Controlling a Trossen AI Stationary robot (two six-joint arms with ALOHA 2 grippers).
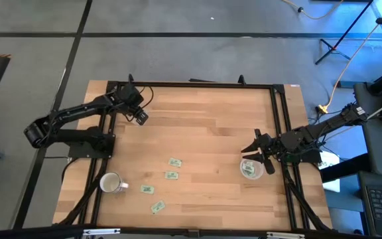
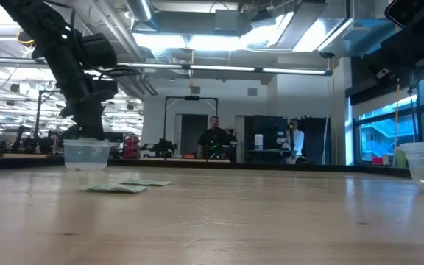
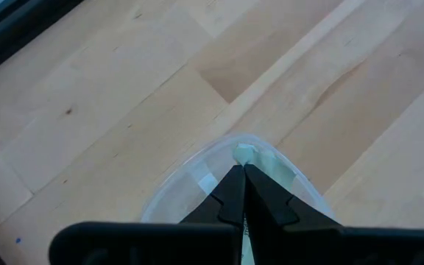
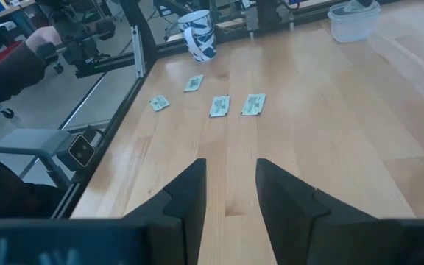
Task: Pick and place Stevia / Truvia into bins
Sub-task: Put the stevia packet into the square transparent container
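Pale-green 4 flat sachets (image 1: 172,175) lie loose — left gripper (image 1: 141,117) jaws closed, right gripper (image 1: 252,149) jaws open.

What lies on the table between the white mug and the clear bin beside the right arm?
In the high view, four Stevia sachets lie scattered between the mug and the bin, nearer the mug. The rest of that stretch is bare wood.

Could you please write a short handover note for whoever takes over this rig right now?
Left pincer: shut, holding a sachet, over the far-left clear bin, which holds sachets.
Right pincer: open, empty, beside the right bin, which also holds sachets.
Done: some sachets are binned.
Left: four sachets lie loose on the table, near the white mug.
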